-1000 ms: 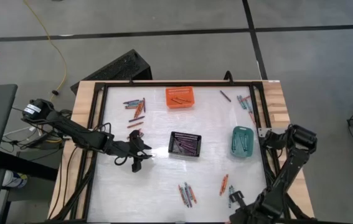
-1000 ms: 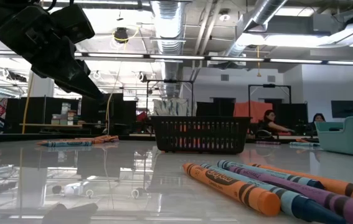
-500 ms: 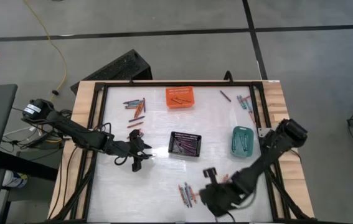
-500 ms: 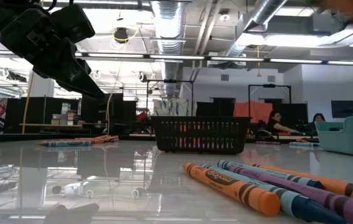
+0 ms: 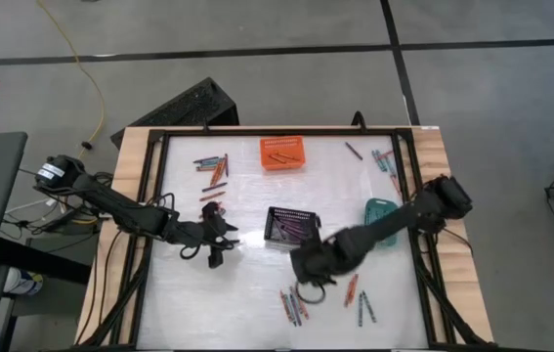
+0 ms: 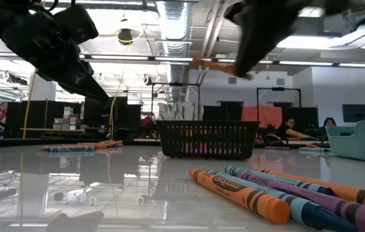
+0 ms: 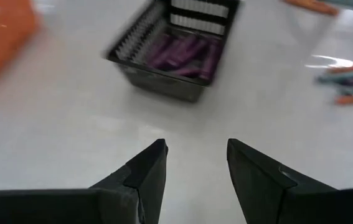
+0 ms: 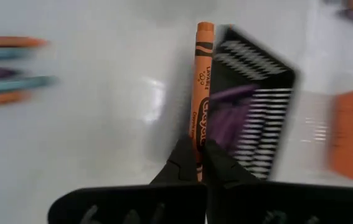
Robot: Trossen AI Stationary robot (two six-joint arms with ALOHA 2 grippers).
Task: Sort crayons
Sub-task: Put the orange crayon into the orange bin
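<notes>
Right gripper [image 8: 199, 163] hangs just beside the black basket [image 5: 290, 227], on its near side, clenched on an orange crayon [image 8: 202, 81]; left gripper [image 7: 196, 163], fingers parted and empty, waits on the basket's other side

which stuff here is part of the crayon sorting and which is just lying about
Job:
- orange crayon held in the right claw
- loose crayons on the table
- orange basket, black basket with purple crayons, teal basket
- left claw, open and empty

Lying about:
- yellow cable on the floor
- black case behind the table
</notes>
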